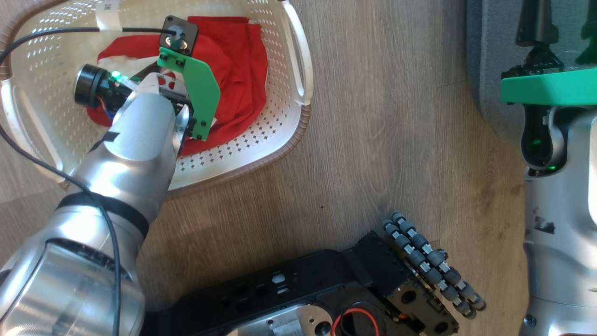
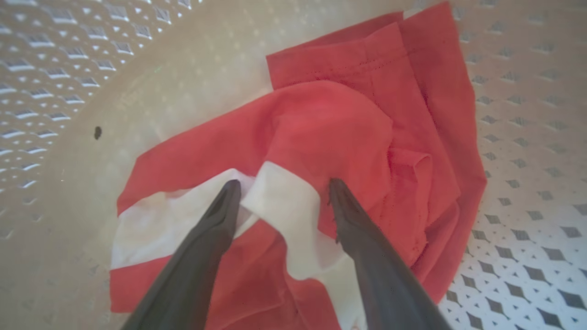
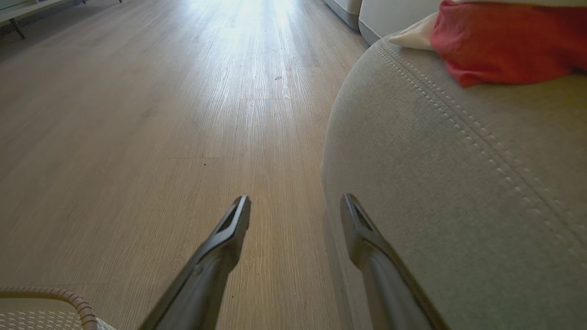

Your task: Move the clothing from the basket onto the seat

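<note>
The cream basket point(image 1: 284, 142) sits on the floor at the upper left of the head view, with crumpled red and white clothing point(image 1: 238, 70) inside. My left arm reaches down into it. In the left wrist view my left gripper point(image 2: 284, 185) is open, its fingertips point(image 2: 229, 190) resting on the clothing point(image 2: 330, 133) either side of a raised white band. My right gripper point(image 3: 296, 201) is open and holds nothing, hovering low beside the rounded corner of the grey seat point(image 3: 458, 183). A red and white garment point(image 3: 504, 46) lies on top of that seat.
Wood-look floor point(image 1: 382, 140) lies between the basket and the seat point(image 1: 485, 70). My dark wheeled base point(image 1: 336, 284) is at the bottom of the head view. A black cable point(image 1: 56, 31) runs across the basket. The basket's rim point(image 3: 69, 295) shows low left in the right wrist view.
</note>
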